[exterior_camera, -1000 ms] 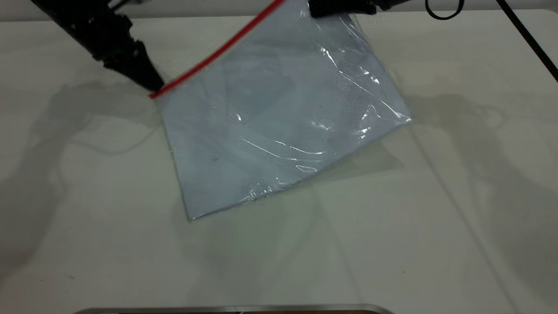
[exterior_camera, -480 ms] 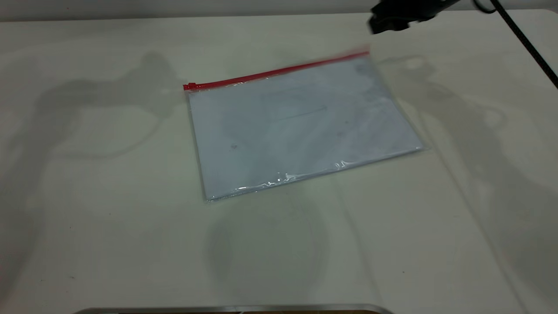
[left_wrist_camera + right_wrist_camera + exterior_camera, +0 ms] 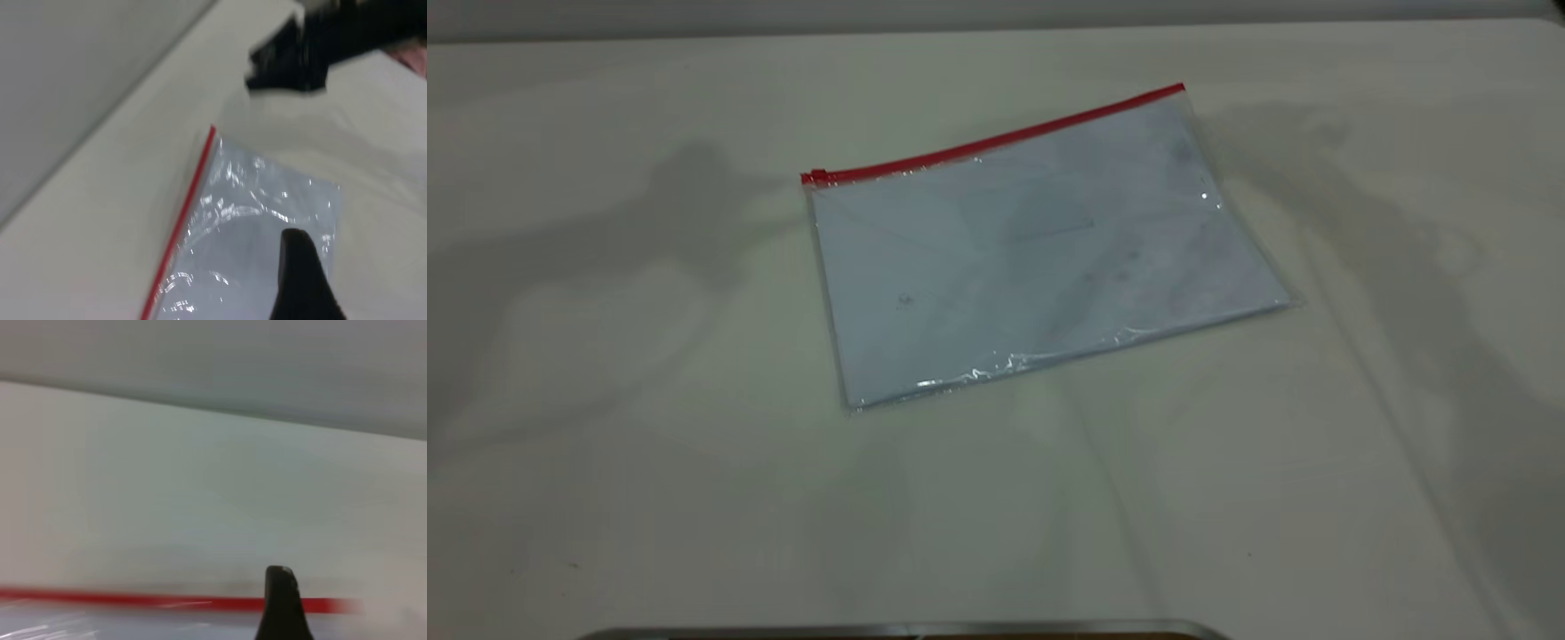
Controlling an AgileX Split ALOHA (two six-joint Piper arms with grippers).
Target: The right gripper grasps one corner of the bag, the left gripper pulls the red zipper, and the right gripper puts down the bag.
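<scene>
The bag (image 3: 1032, 258) lies flat on the white table (image 3: 649, 462), with white paper inside. Its red zipper (image 3: 996, 142) runs along the far edge, with the slider tab (image 3: 815, 177) at the left end. The corner of the bag (image 3: 1181, 89) at the strip's right end is free. Neither gripper shows in the exterior view. In the left wrist view the left gripper (image 3: 297, 267) hangs above the bag (image 3: 267, 213), apart from the zipper (image 3: 183, 213), and the right gripper (image 3: 293, 57) is beyond the bag. In the right wrist view the right gripper (image 3: 280, 600) is over the zipper (image 3: 133, 600), holding nothing.
A grey wall (image 3: 960, 13) runs behind the table's far edge. A metal rim (image 3: 907, 629) shows at the near edge. Arm shadows fall on the table to the left and right of the bag.
The bag was held up by the right gripper with the left gripper at the slider end. It has dropped flat on the table, and both grippers have drawn back out of the exterior view.
</scene>
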